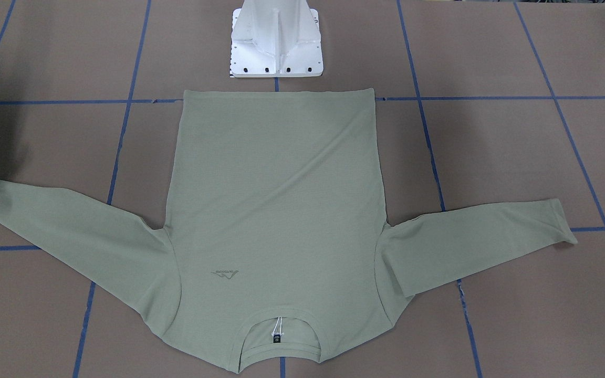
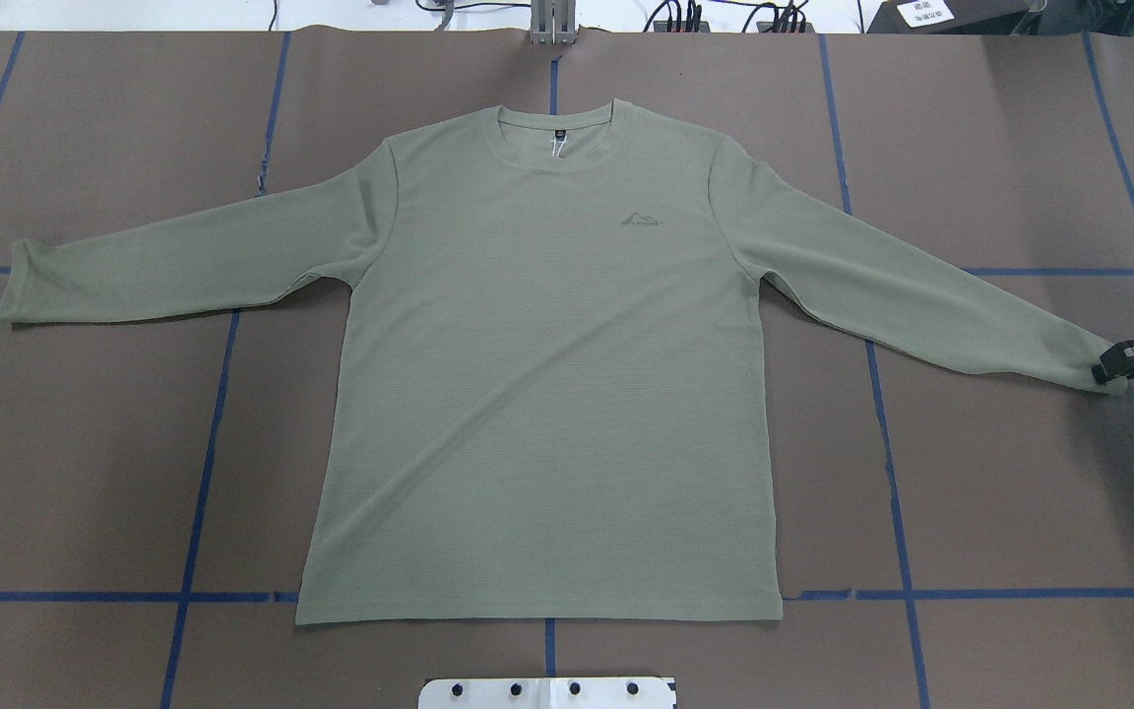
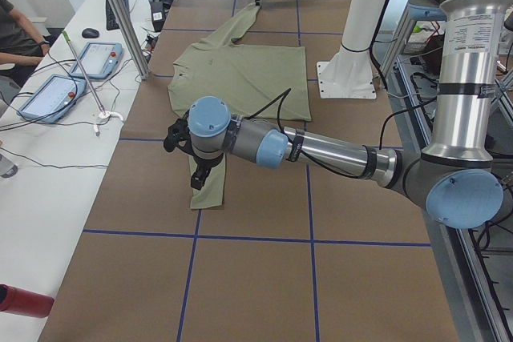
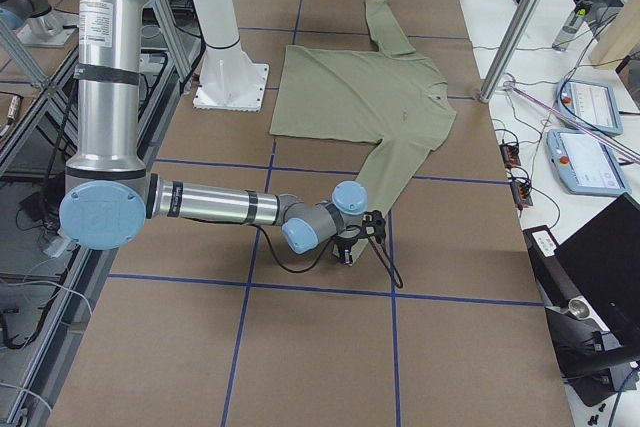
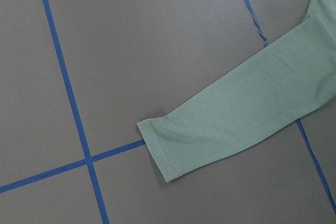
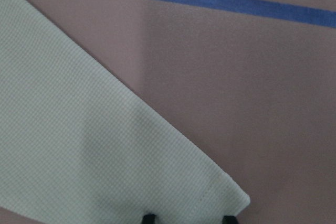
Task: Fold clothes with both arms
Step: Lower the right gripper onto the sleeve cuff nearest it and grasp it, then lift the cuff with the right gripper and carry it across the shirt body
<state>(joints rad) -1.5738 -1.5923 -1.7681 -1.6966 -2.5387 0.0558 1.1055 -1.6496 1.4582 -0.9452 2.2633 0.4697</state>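
Clock dirs as in the overhead view, robot at 6. Nearest, at 6 o'cl., stood the white metal pedestal base on the brown table w/ blue tape lines. Just beyond it, near but not touching, lay the pale sage-green long-sleeved knit shirt. It was flat and front side up, hem twd 6, body approx. at the table centre.

Both sleeves were spread out: the L sleeve pointed to 9, the R sleeve to approx. 4. The black R gripper was down at the cuff of the R sleeve, at the 3 o'cl. edge. Its two fingertips stood apart w/ the cuff end between them, and it was half open, closing on the cloth. The L gripper was held above the table close by the L cuff. It appeared in a side view only, so I cannot tell if it was spread or closed.

Farthest, at 12, was the round ribbed collar w/ a small black neck label. A faint tonal chest logo sat a bit nearer, twd 1 o'cl.
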